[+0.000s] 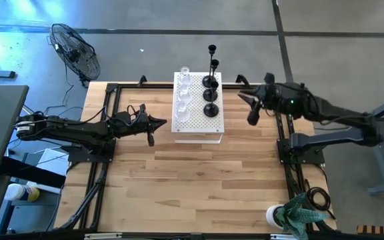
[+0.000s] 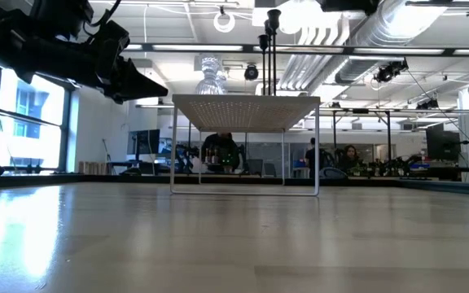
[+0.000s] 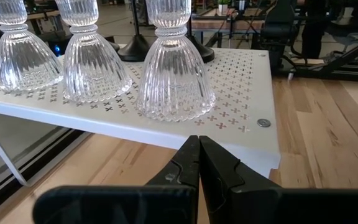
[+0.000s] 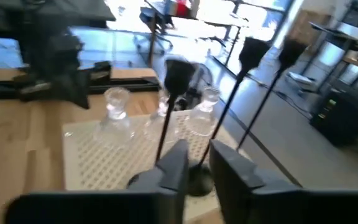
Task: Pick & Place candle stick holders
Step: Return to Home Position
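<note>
Open tabletop [image 1: 179, 187] around shelf [image 1: 199, 128] of holders [image 1: 211, 96]

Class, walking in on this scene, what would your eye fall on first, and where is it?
The white perforated shelf at mid-table, carrying a row of clear glass candle holders beside a row of tall-stemmed black candle holders. The left hand hangs shut at its left, the right hand open at its right, both empty.

Shelf board [image 3: 241, 118]: white, dotted with small cross-shaped cut-outs in rows.
Glass candle holders [image 3: 174, 74]: clear, vertically ribbed, scalloped at the rim.
Stemmed candle holders [image 1: 211, 96]: plain black, stem and base alike.
Table [image 1: 192, 180]: pale wood planks, streaked brown grain.
</note>
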You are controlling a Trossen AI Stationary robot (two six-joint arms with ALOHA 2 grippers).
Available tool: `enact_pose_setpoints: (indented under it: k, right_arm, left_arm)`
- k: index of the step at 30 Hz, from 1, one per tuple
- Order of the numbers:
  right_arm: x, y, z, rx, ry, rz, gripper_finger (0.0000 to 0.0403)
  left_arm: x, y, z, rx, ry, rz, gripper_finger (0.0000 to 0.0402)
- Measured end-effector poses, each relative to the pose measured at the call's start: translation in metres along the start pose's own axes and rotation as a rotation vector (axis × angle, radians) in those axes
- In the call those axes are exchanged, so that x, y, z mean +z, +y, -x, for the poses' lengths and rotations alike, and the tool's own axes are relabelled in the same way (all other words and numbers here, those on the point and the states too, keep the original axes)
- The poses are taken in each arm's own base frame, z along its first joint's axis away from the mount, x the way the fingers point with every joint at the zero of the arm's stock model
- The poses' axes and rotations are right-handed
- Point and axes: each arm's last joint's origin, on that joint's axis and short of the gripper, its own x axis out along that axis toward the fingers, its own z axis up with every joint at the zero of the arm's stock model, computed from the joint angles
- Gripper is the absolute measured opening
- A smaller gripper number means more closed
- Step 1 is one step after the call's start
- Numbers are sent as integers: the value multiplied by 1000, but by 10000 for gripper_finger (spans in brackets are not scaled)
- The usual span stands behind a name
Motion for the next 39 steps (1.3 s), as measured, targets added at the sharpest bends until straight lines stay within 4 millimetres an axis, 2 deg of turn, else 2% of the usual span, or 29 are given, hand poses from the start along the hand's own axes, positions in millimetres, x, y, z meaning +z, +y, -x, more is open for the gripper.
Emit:
enact_pose_setpoints:
  k: [3, 5, 9, 13, 18, 23, 28, 32, 39]
  right_arm:
    - [-34, 2, -1, 59, -47, 1, 23]
    - [-57, 5, -2, 102, -66, 7, 6]
    - [-99, 10, 1, 135, -114, 0, 18]
    - [-139, 15, 6, 134, -183, -10, 4]
    - [-172, 17, 18, 160, -303, -27, 3]
    - [-199, 18, 27, 139, -371, -34, 3]
    - [-225, 21, 30, 129, -428, -57, 1]
    - [-233, 22, 26, 117, -350, -73, 1]
    - [-235, 19, 25, 85, -326, -134, 1]
  left_arm:
    - [0, 0, 0, -1, 1, 0, 1]
    - [-1, 0, 2, -17, 18, -2, 1]
    - [1, 1, 11, -23, 44, -2, 1]
    - [10, 2, 24, -40, 2, 14, 1]
    - [18, 4, 39, -73, -61, 10, 1]
    - [10, 7, 49, -75, -119, 26, 1]
    - [-9, 17, 54, -56, -136, 90, 1]
    - [-23, 23, 60, -24, -194, 111, 1]
    - [-27, 24, 70, -3, -167, 81, 1]
